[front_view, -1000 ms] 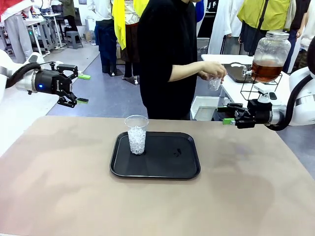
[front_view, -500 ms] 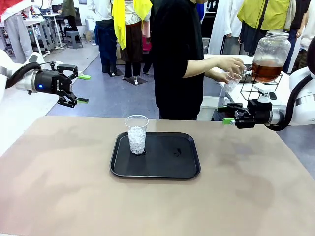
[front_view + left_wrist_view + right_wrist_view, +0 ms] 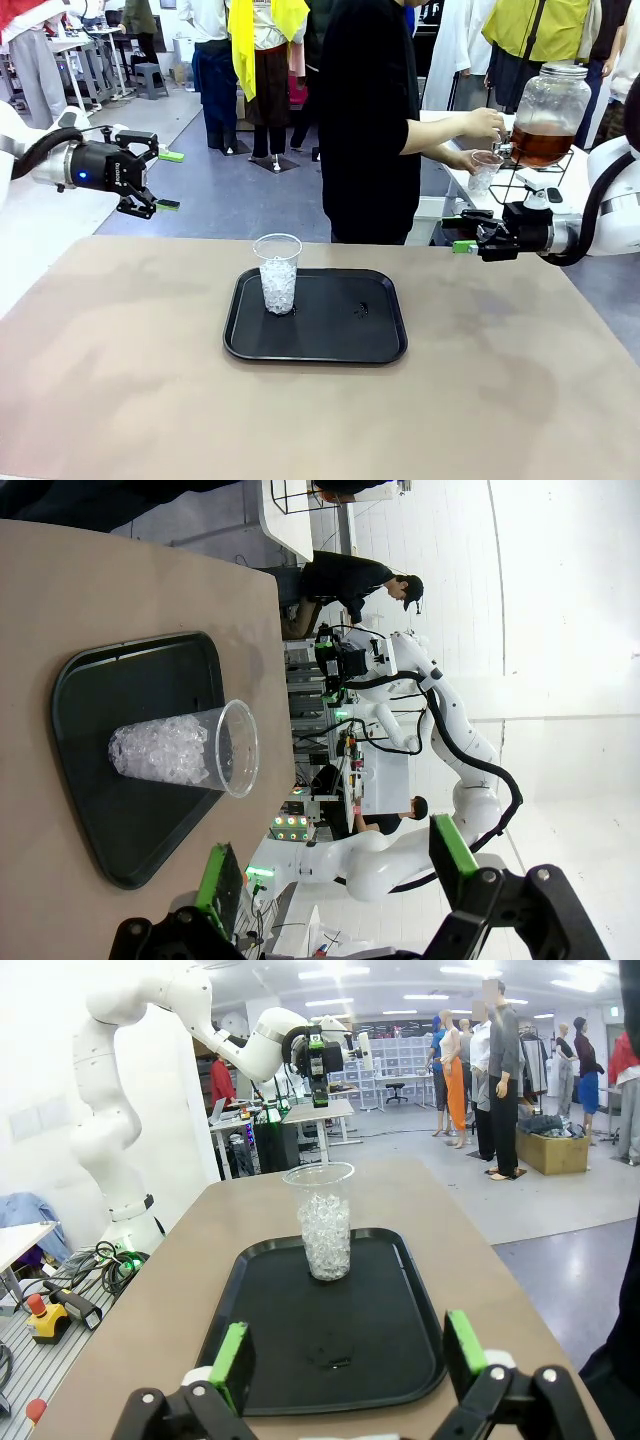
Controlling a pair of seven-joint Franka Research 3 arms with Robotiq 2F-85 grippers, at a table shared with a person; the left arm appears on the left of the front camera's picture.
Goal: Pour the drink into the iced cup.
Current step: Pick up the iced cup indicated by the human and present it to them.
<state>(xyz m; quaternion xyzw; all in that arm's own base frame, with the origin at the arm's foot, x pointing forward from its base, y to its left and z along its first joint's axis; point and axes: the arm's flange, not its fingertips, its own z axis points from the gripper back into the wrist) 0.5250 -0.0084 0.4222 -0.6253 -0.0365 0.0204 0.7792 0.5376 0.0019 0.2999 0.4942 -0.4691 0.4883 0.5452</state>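
Amber drink (image 3: 541, 147) in jar (image 3: 550, 93), iced cup (image 3: 278, 276)

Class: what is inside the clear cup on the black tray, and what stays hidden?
The clear cup on the black tray holds ice, piled well short of the rim; no amber liquid shows. The ice covers the cup's bottom.

Black tray (image 3: 340, 338) (on tan table (image 3: 120, 400))

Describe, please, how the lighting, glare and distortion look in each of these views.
Front view: even light, sharp; the iced cup throws barely any shadow on the black tray. Left wrist view: rolled sideways, its bright right half washed out. Right wrist view: wide-angle stretch at the edges, ceiling lamps flare at the top, a sheen on the tray.
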